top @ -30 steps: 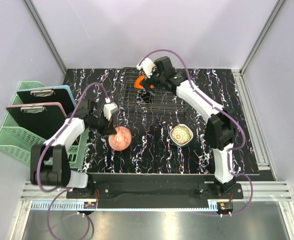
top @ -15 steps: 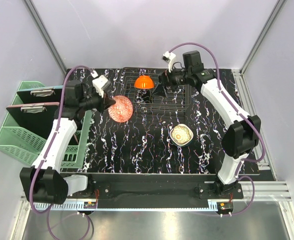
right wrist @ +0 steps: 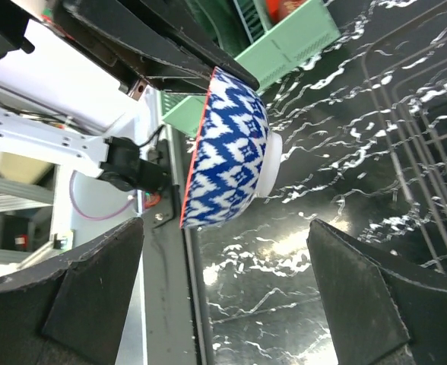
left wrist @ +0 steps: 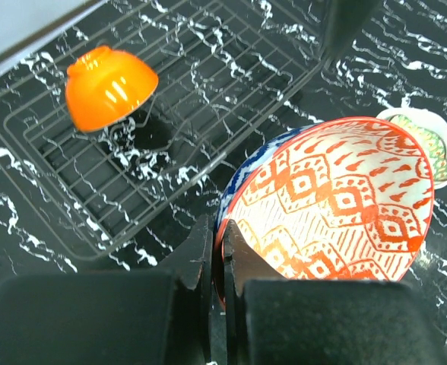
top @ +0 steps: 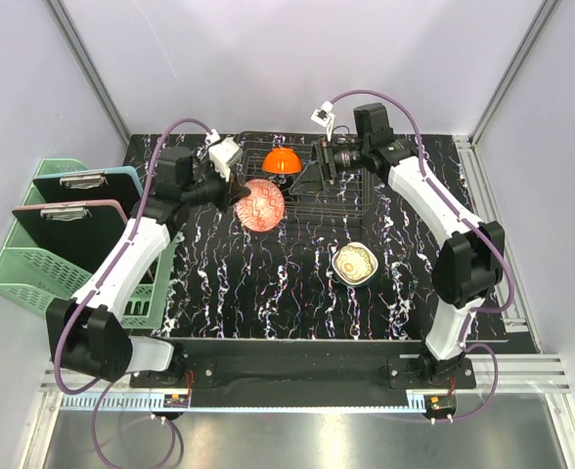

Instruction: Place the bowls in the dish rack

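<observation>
My left gripper (top: 237, 191) is shut on the rim of a bowl (top: 262, 203) that is red-patterned inside and blue-and-white outside. It holds the bowl tilted above the table, by the left front edge of the dark wire dish rack (top: 341, 200). The left wrist view shows the fingers (left wrist: 217, 258) pinching the rim of this bowl (left wrist: 337, 201). An orange bowl (top: 282, 160) sits upside down in the rack's back left, also in the left wrist view (left wrist: 109, 85). My right gripper (top: 321, 162) is open and empty over the rack, facing the held bowl (right wrist: 231, 152). A cream floral bowl (top: 355, 263) sits on the table.
A mint-green slatted basket (top: 33, 269) with clipboards stands at the left table edge. The rack's wires (right wrist: 429, 144) lie to the right in the right wrist view. The cream bowl (left wrist: 430, 135) peeks out behind the held bowl.
My left arm has lifted the red-patterned bowl and carried it back and right toward the rack. My right gripper has stayed open and turned over the rack.
</observation>
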